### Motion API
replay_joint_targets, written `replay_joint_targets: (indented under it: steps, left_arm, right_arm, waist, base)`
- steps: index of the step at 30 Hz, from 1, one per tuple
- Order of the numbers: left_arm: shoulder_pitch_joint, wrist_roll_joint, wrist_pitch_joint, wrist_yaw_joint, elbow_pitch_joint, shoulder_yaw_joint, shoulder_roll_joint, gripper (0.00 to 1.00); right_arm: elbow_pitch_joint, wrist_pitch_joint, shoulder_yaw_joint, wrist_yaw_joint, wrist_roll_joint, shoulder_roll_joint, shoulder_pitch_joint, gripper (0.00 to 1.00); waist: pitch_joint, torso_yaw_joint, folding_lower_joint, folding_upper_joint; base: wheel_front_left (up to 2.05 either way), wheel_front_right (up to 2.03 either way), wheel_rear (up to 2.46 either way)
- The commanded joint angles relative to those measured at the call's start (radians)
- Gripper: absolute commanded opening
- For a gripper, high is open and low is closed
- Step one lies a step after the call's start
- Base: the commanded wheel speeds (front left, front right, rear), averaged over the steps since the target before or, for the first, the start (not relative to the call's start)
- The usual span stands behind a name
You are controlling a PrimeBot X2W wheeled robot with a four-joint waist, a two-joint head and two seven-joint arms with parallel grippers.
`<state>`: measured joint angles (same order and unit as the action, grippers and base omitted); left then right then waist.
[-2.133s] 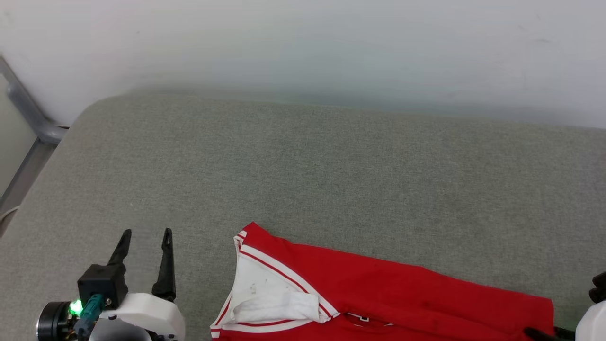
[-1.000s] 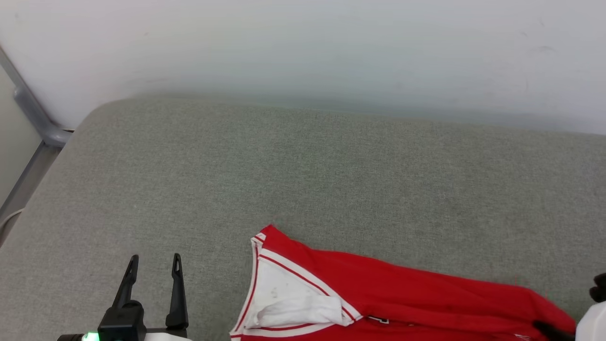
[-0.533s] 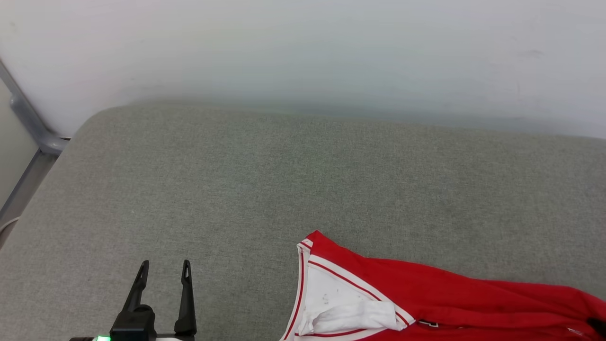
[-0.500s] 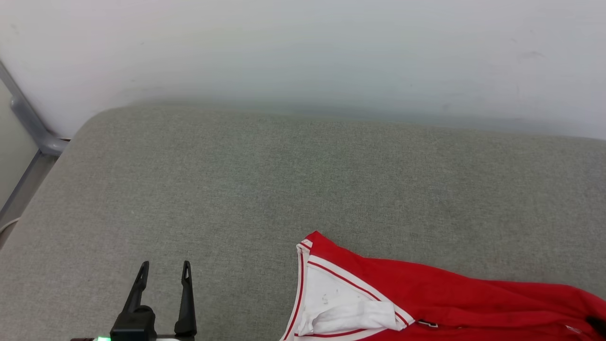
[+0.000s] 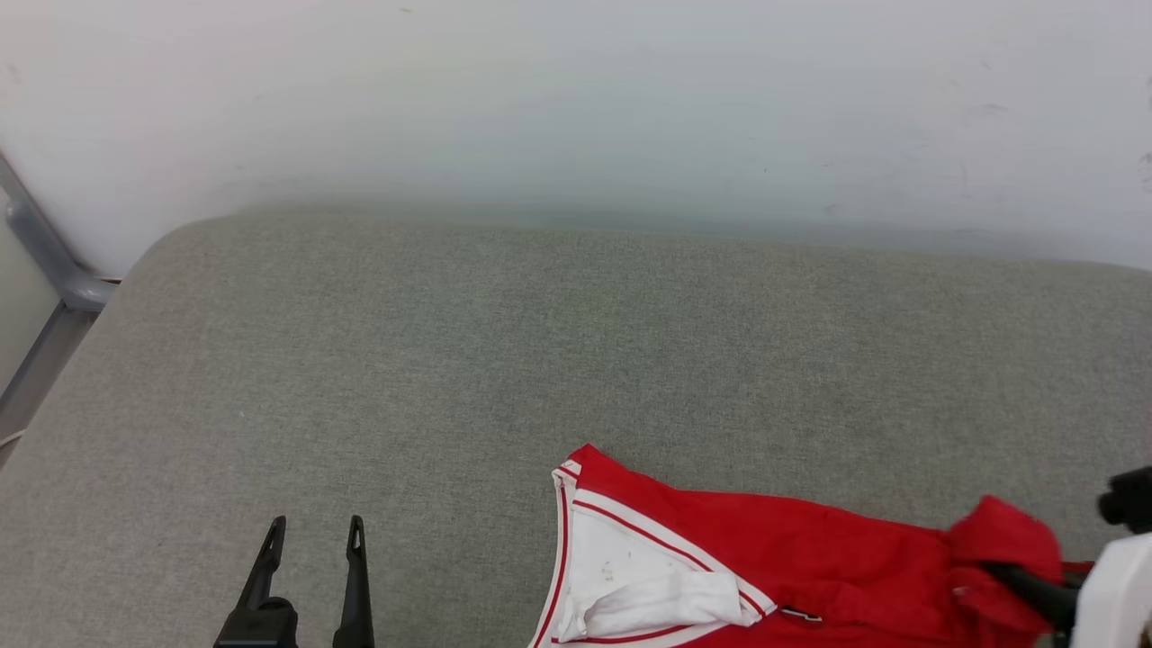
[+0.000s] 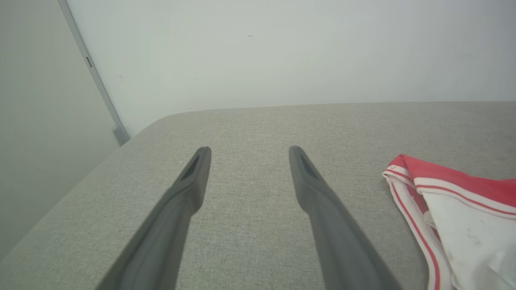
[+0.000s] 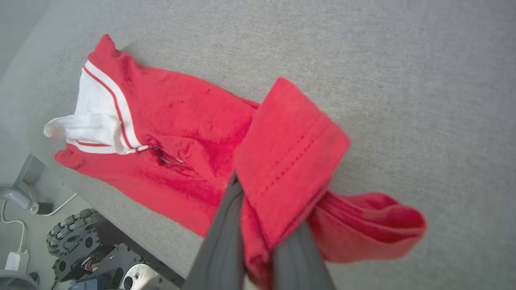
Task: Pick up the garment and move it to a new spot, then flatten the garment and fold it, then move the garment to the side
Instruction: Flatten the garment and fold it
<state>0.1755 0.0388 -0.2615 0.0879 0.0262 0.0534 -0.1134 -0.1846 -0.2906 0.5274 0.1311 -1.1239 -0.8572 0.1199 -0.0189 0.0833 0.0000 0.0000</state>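
R gripper (image 7: 266, 209) clamping garment (image 5: 792, 558) hem, now bunching and lifting it off bench (image 5: 450, 360); earlier hem lying flat. Rest trailing along bench near edge. L gripper (image 6: 248, 151) hanging spread, empty, over bench. Judging fold starting.

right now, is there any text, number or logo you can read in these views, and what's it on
None can be read.
The garment shows just a small metal zipper pull at the collar opening, with no readable text.
The grey cushion and the wall bear no text.
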Motion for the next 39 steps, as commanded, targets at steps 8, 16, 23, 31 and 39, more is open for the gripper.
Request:
replay_joint_targets:
  steps: [8, 16, 23, 31, 39]
  left_arm:
    - [-0.021, -0.017, -0.005, -0.013, 0.013, 0.009, 0.014, 1.0]
    - [-0.05, -0.021, -0.005, -0.022, 0.025, 0.025, 0.022, 1.0]
    - [-0.084, -0.024, -0.005, -0.027, 0.031, 0.042, 0.031, 1.0]
    - [-0.121, -0.022, -0.005, -0.031, 0.041, 0.06, 0.043, 1.0]
    - [-0.14, -0.02, -0.005, -0.027, 0.053, 0.074, 0.048, 1.0]
  right_arm:
    - [0.16, -0.086, 0.06, -0.001, 0.126, 0.108, 0.07, 0.0]
    - [0.155, -0.139, 0.193, -0.001, 0.233, 0.236, 0.209, 0.0]
    - [0.017, -0.111, 0.297, -0.001, 0.329, 0.373, 0.341, 0.0]
    - [-0.217, -0.096, 0.39, -0.001, 0.386, 0.51, 0.456, 0.0]
    - [-0.417, -0.076, 0.485, -0.001, 0.384, 0.574, 0.485, 0.0]
  waist:
    - [0.011, 0.021, 0.0, 0.0]
    - [0.036, 0.058, 0.0, 0.0]
    - [0.071, 0.094, 0.0, 0.0]
    - [0.115, 0.132, 0.0, 0.0]
    - [0.132, 0.147, 0.0, 0.0]
  base:
    - [0.0, 0.0, 0.0]
    - [0.0, 0.0, 0.0]
    - [0.0, 0.0, 0.0]
    - [0.0, 0.0, 0.0]
    - [0.0, 0.0, 0.0]
